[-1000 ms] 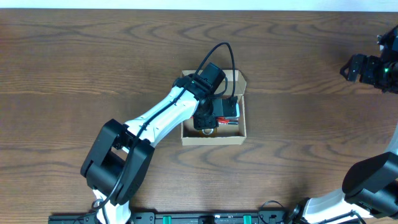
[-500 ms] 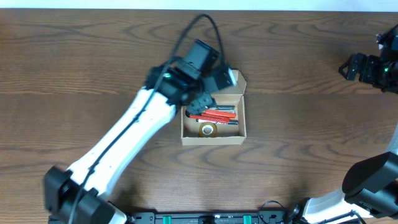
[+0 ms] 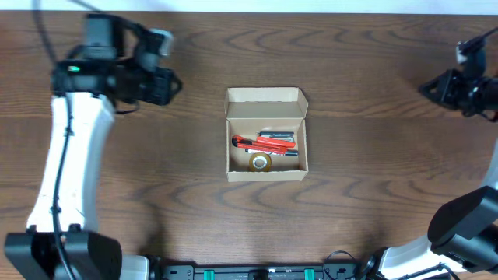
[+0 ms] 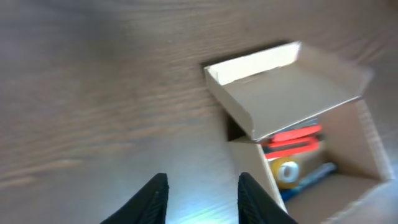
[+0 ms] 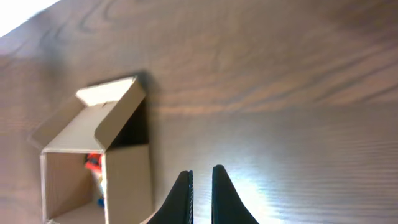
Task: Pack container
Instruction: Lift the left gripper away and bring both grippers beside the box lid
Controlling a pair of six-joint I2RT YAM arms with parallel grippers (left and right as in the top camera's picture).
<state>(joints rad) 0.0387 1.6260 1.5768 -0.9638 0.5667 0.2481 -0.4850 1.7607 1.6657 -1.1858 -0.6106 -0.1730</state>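
Sits at the centre of the worktop (image 3: 373,194): tan cardboard box (image 3: 266,174), flap lid (image 3: 264,105) open, standing at the far edge. Holds red pens (image 3: 268,141) toward the far side, yellowish tape roll (image 3: 260,162) just nearer. Far left, well apart from the box: left hand (image 4: 202,190), released, fingers spread, grasping nothing. Far right, also well apart: right hand (image 5: 202,180), clenched, fingers almost touching, nothing between them. Hover over bare wood, both.
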